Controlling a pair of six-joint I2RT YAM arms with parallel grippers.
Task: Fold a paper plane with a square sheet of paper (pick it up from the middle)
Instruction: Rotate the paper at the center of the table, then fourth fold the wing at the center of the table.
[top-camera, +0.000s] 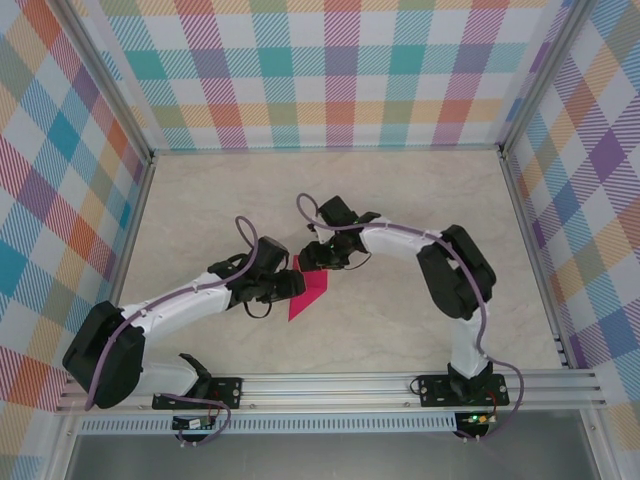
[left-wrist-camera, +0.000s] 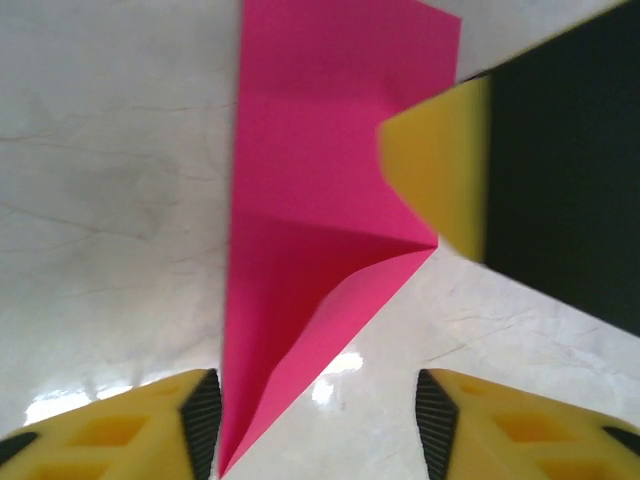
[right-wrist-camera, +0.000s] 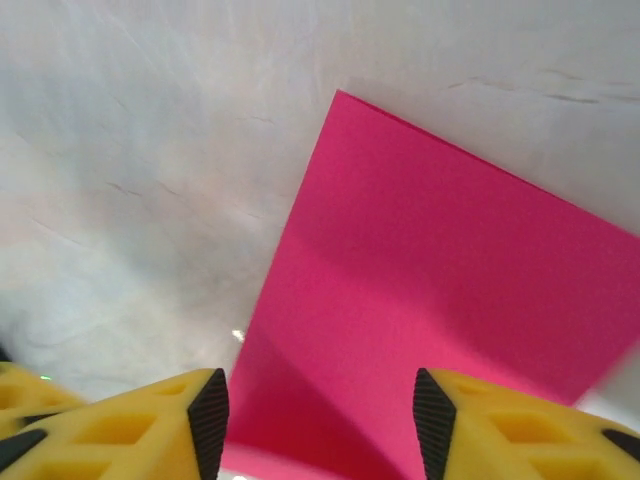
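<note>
A: Left end effector (left-wrist-camera: 318, 425), state?
B: Partly open, pads well apart, gripping nothing.
A: Position of the sheet of paper (left-wrist-camera: 310, 200)?
B: Flat on the worktop (left-wrist-camera: 110, 200), between the two pads and stretching away ahead of them; long straight edge just beside the left pad, clear of the right pad. Partly folded: one triangular flap creased over, tapering to a point close to the left pad.
A: Right end effector (right-wrist-camera: 320, 425)?
B: Likewise partly open, holding nothing; pads poised over the near part of the sheet, one corner of the paper ahead and slightly left.
A: Relation between the two?
B: Facing each other across the sheet; one yellow finger (left-wrist-camera: 435, 170) of the right end effector ahead and to the right of the left one, at the edge of the folded flap; contact with the paper not discernible.
</note>
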